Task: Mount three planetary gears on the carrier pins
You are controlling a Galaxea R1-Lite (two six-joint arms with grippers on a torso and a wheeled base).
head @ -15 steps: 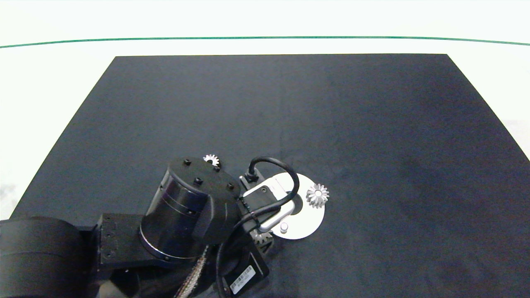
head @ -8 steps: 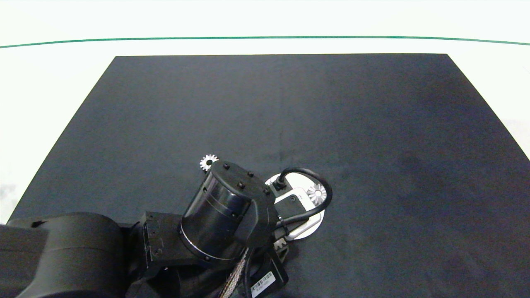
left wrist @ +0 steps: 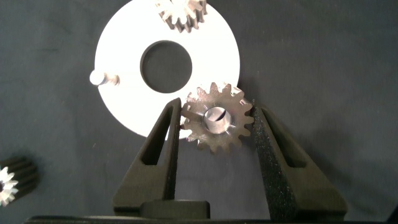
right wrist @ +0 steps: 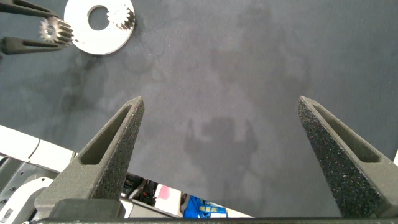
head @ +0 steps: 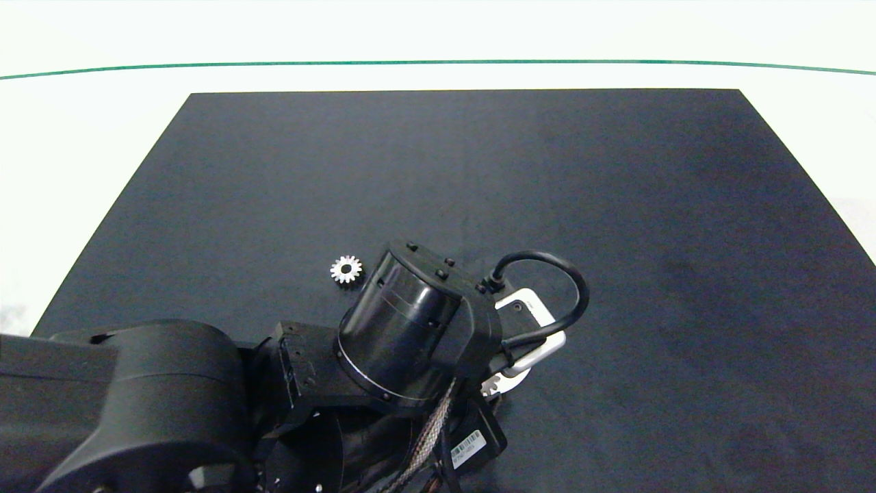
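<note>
One small silver spur gear (left wrist: 217, 118) is pinched in the left pincer (left wrist: 214, 127), its bore right over a whitish peg at the flat white disc's (left wrist: 124, 109) rim; right pincer (right wrist: 217, 162) spread, well apart.

The small silver spur gear (left wrist: 217, 119) between the left gripper's (left wrist: 216, 127) jaws looks like bright bare metal, its flat face finely brushed, its teeth sharply cut. The grey fingers (left wrist: 275, 158) look like matt plastic with a rough, grainy grip face. The flat white round carrier disc (left wrist: 124, 65) just beside that gear is smooth, with an even satin sheen; its short whitish peg (left wrist: 99, 78) looks polished. The dark mat on the table (head: 479, 178) looks like matt cloth, faintly mottled. The left arm's black cylindrical housing (head: 400, 322) is smooth and semi-glossy.
</note>
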